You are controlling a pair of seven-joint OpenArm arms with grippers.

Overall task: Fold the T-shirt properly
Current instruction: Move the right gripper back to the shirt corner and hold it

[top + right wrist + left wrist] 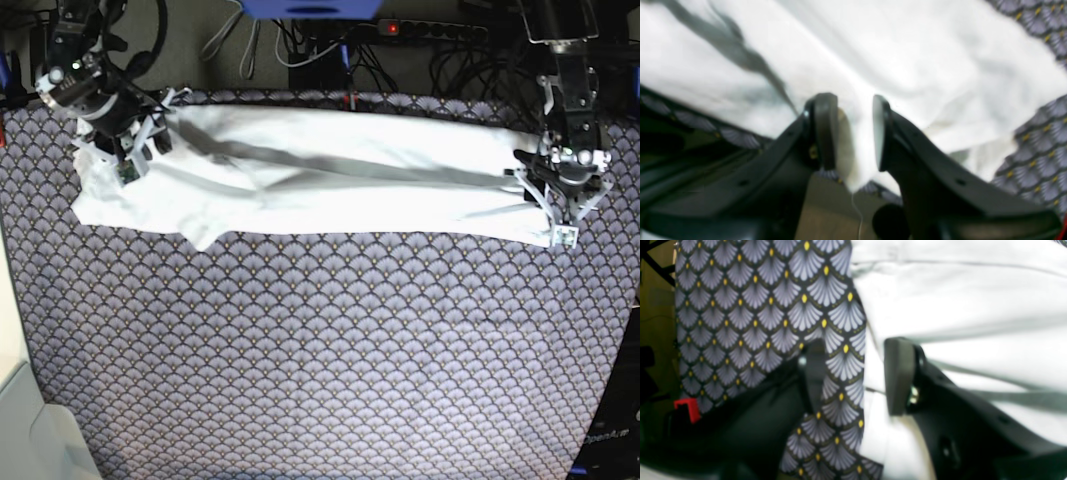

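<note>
left wrist view puts the left hand at mid frame, its two dark pads parted to a middling gap. one pad stands over the patterned tabletop; the other stands over the t-shirt. the cloth's edge runs down between them, but neither pad visibly presses on it, so i read this hand as open and straddling the hem, not gripping.

right wrist view shows the right hand with a narrower gap. a tongue of white fabric hangs down through the gap and tapers to a loose thread at the lower middle of the frame. the left pad seems to touch the cloth; whether the far pad bears on it i cannot tell, and the picture is blurred, so i cannot say if this is a real hold or a loosened one.

base view spreads outward from both. the left hand sits at the right end of the shirt, the right hand at the upper left end. between them the t-shirt lies as a long band across the upper part of the tabletop, with a lengthwise crease and a lower flap jutting out at the left.

one hand at each end suits keeping the band taut and straight. judging by this layout, a lengthwise fold looks made, and the crosswise folds are not yet done.
</note>
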